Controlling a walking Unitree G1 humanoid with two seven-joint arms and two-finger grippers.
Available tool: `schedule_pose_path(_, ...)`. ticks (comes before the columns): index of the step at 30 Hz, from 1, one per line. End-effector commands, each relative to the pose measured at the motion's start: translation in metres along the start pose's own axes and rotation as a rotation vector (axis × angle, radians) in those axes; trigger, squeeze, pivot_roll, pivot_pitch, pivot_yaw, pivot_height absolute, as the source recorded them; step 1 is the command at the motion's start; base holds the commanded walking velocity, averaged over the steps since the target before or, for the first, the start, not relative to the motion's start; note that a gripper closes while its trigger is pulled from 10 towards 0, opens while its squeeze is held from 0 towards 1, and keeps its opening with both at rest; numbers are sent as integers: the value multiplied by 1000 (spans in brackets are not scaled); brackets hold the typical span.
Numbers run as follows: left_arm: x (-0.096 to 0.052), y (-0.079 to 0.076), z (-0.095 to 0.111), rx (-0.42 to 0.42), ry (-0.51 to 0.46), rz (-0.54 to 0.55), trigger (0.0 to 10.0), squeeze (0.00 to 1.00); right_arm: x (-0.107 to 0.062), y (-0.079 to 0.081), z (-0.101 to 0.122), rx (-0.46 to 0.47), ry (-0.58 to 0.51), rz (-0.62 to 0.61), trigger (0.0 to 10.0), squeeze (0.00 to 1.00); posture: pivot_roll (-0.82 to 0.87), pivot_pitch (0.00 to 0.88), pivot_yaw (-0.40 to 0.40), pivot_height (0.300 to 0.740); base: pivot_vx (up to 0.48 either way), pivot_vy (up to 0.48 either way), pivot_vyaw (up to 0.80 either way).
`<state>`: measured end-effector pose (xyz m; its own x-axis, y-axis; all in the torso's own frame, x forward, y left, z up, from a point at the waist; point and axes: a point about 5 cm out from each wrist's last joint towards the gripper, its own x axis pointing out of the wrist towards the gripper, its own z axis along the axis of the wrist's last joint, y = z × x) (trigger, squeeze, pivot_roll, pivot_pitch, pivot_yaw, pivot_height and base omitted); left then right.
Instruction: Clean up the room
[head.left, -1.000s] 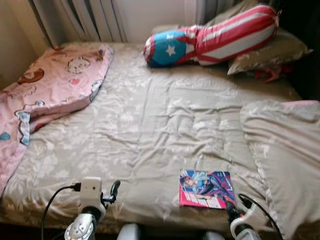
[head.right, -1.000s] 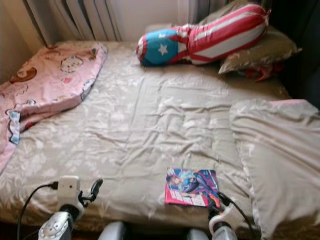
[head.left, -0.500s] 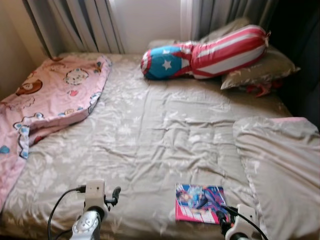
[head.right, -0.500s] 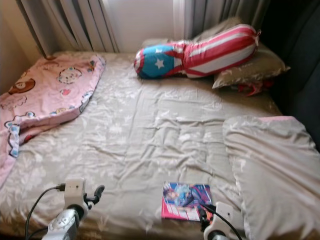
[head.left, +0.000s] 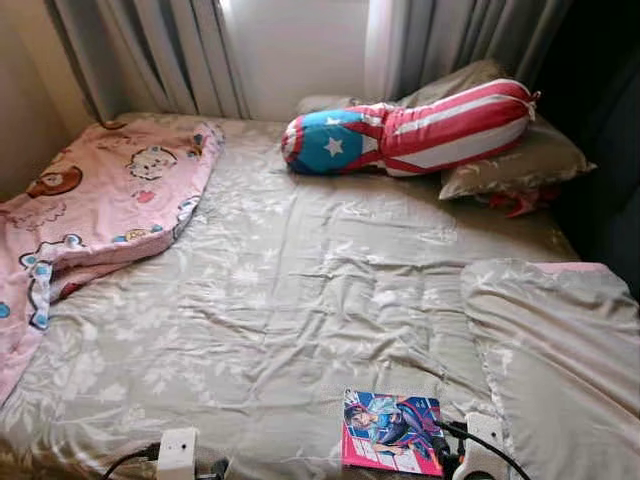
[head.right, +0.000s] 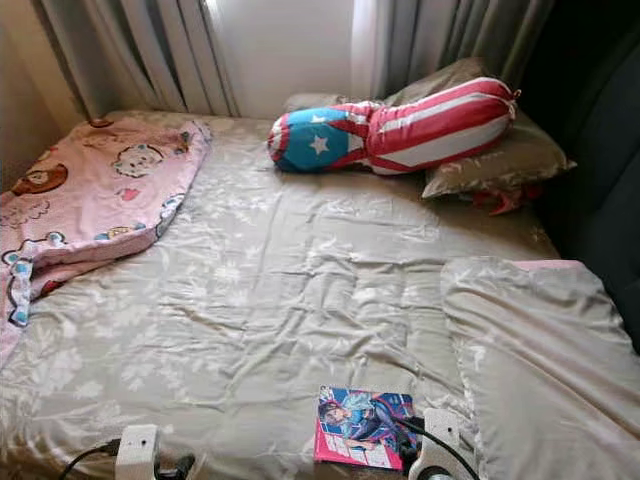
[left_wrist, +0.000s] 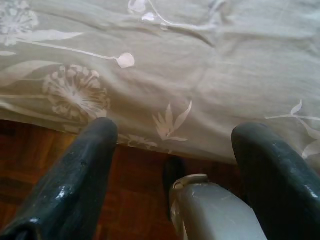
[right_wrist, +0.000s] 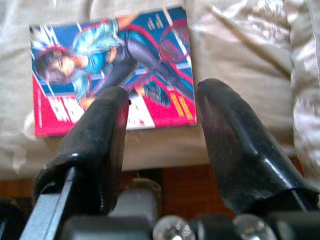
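A comic book with a pink and blue cover lies flat on the grey floral bed sheet, close to the bed's near edge. My right gripper hovers just short of the book, at its near right corner; the fingers stand apart with nothing between them. Low at the bed's near edge, left of the book, my left gripper is open over the hanging sheet and the wood floor.
A pink cartoon blanket is bunched on the bed's left side. A red, white and blue star bolster leans on grey pillows at the head. A folded grey duvet covers the right side. Curtains hang behind.
The head camera has tilted up, so the whole bed sits lower in the picture. Both arms have sunk toward the bottom edge. The right gripper stays by the book's near right corner.
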<state>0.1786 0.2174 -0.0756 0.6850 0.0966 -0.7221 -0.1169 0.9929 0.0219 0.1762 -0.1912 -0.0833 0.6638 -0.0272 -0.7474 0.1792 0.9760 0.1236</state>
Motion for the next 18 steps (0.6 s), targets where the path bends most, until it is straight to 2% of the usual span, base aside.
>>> schedule_pose_path(1, -1, -1, -8, 13, 46, -1, 10000, 0, -6, -13, -14, -35, 61, -19, 10000, 0, -16, 0, -53, 740, 0, 0, 0)
schedule_pose_path(6, -1, -2, -9, 32, 56, -3, 10000, 0, -10, -19, -24, -44, 96, -42, 10000, 0, -26, 0, -48, 740, 0, 0, 0)
schedule_pose_path(11, -1, 1, -7, 47, 45, 2, 10000, 0, -18, -36, -35, -34, 148, -48, 10000, 0, -22, 0, -38, 740, 0, 0, 0)
schedule_pose_path(18, -1, 4, -9, 59, 62, 2, 10000, 0, -20, -35, -42, 2, 166, -70, 10000, 0, -31, 0, -19, 740, 0, 0, 0)
